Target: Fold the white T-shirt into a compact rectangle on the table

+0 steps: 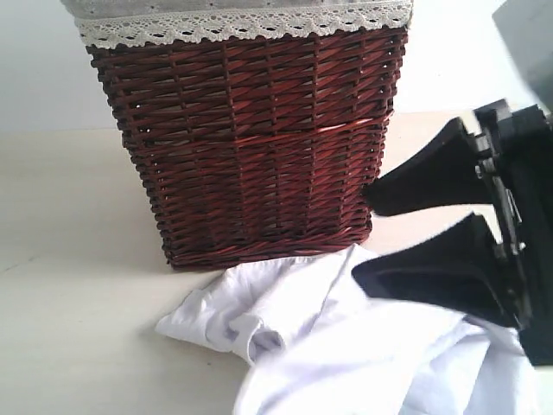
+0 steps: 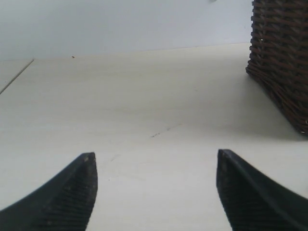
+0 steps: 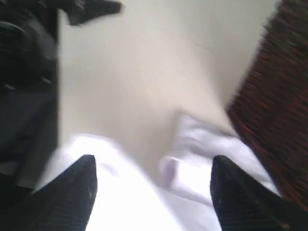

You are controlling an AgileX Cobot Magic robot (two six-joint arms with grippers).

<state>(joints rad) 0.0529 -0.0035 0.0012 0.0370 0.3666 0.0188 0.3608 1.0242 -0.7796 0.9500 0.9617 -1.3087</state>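
The right jaws stand wide apart with nothing between them. One finger is over the white T-shirt (image 1: 346, 346) and the other is above it, pointing at the lower corner of the basket (image 1: 259, 147). I cannot tell whether the lower finger touches the cloth. The left jaws are also apart and hold nothing. They hang over bare bench (image 2: 144, 106) with the basket off to one side, and no cloth shows in their view.

The T-shirt lies on the bench in a crumpled heap in front of the basket, on the side away from the bench's far edge. One fold reaches up to the foot of the basket. Neither the neck nor any lettering shows.

By my judgement no fold has been made and the work is at the spreading-out step. The next move calls for each set of jaws to pinch a clear edge of the cloth, such as a shoulder or the hem. They would then draw it away from the basket onto open bench and pull it flat.

The basket is dark red wicker and stands upright, with a lace trim (image 1: 242, 26) at its rim. Its inside is hidden, so I cannot tell what it holds
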